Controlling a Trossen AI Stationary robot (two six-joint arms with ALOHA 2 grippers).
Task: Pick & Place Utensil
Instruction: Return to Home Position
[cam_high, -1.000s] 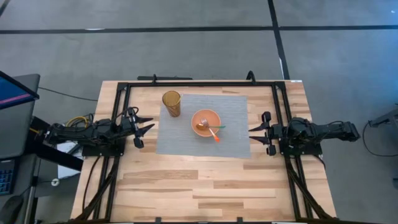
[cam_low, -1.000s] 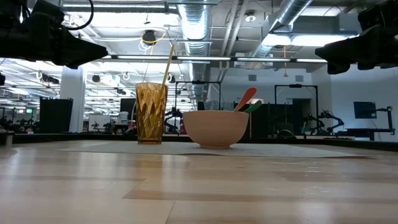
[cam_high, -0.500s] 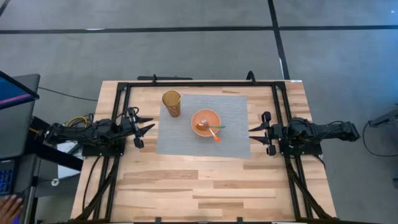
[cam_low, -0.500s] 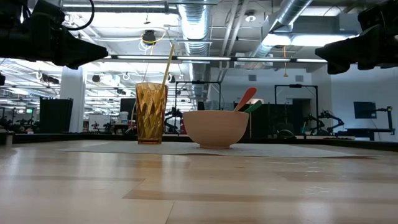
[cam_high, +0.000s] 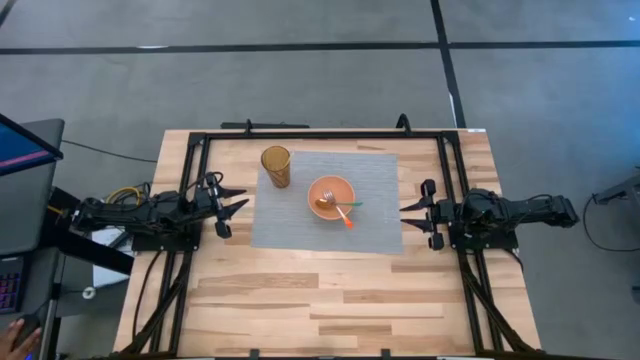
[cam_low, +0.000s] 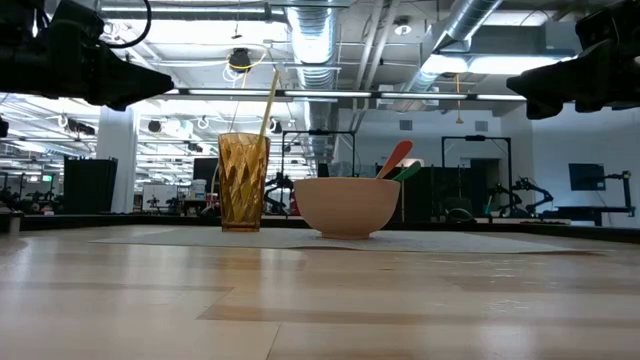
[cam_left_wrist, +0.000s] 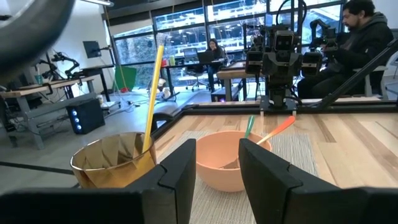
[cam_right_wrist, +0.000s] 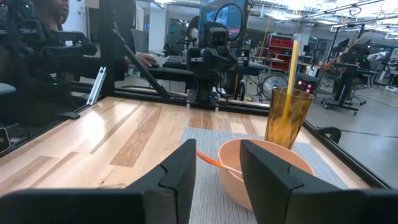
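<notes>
A salmon-pink bowl (cam_high: 331, 194) stands on a grey placemat (cam_high: 300, 225) in the middle of the table. Inside it lie an orange-handled utensil (cam_high: 344, 218) and a green-handled one (cam_high: 350, 205), their handles sticking out over the rim toward the right; the low view shows both handles (cam_low: 398, 160) rising above the bowl (cam_low: 346, 207). An amber tumbler (cam_high: 276, 166) with a yellow straw (cam_low: 270, 100) stands far-left of the bowl. My left gripper (cam_high: 236, 199) hovers open at the mat's left edge, and my right gripper (cam_high: 408, 214) hovers open at its right edge.
A black frame (cam_high: 320, 134) runs around the working area. Bare wood (cam_high: 320, 300) lies between the mat and the near edge. A person's hand (cam_high: 20, 335) shows at the lower left, off the table. People sit at desks in the room behind.
Both arms and the table's objects have kept still. Off the table at the lower left, a person's hand has come into the high view.
</notes>
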